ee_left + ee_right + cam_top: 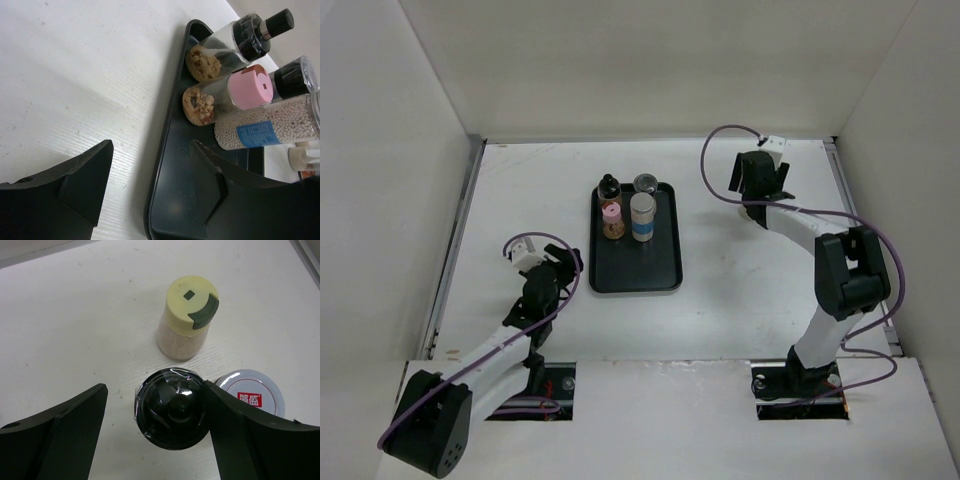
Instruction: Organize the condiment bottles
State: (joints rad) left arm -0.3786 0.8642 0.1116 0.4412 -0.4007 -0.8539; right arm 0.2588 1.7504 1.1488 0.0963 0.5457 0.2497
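Observation:
Four condiment bottles stand at the far end of the black tray: a black-capped one, a clear-capped one, a pink-lidded one and a blue-labelled one. The left wrist view shows the black-capped, pink-lidded and blue-labelled bottles. My left gripper is open and empty, beside the tray's left rim. My right gripper is open around a black-lidded bottle; its right finger is at the lid and the left one stands apart. A yellow-lidded bottle and a silver-lidded jar stand beside it.
My right gripper hangs over the table's far right and hides the three bottles under it in the top view. My left gripper is just left of the tray. White walls close in the table on three sides.

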